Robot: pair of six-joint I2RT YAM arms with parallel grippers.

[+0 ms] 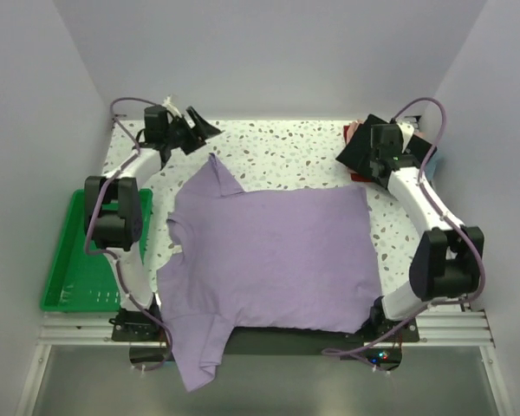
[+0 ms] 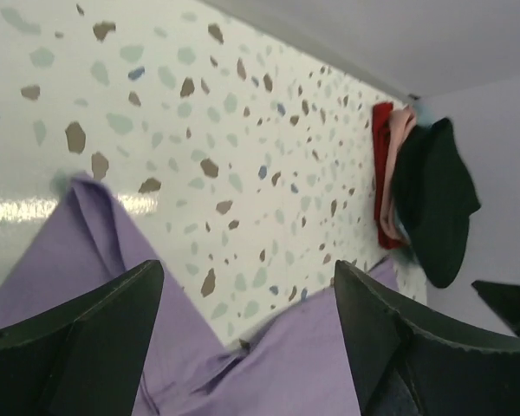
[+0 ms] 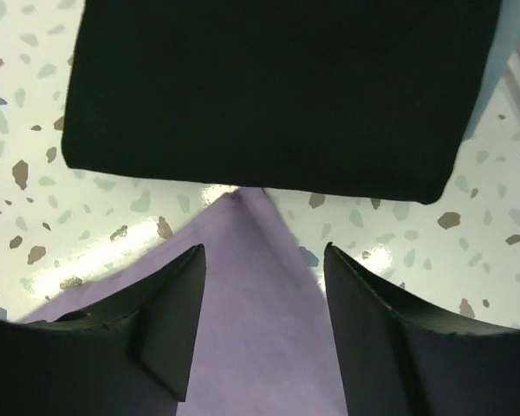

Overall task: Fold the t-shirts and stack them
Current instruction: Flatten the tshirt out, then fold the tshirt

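Observation:
A large lavender t-shirt (image 1: 273,251) lies spread flat across the middle of the table, one sleeve hanging over the near edge. My left gripper (image 1: 204,128) hovers open above its far left sleeve tip (image 2: 95,217), and nothing is between the fingers (image 2: 95,321). My right gripper (image 1: 355,158) is open over the shirt's far right corner (image 3: 251,269), which lies flat below the jaws. Just beyond that corner sits a folded black tee (image 3: 277,87) on top of a red and pink one (image 2: 383,165), with light blue cloth (image 3: 504,52) at the side.
A green plastic tray (image 1: 74,264) sits on the table's left side beside the left arm. The white speckled tabletop (image 1: 286,143) shows bare between the two grippers at the back. Grey walls close in the back and both sides.

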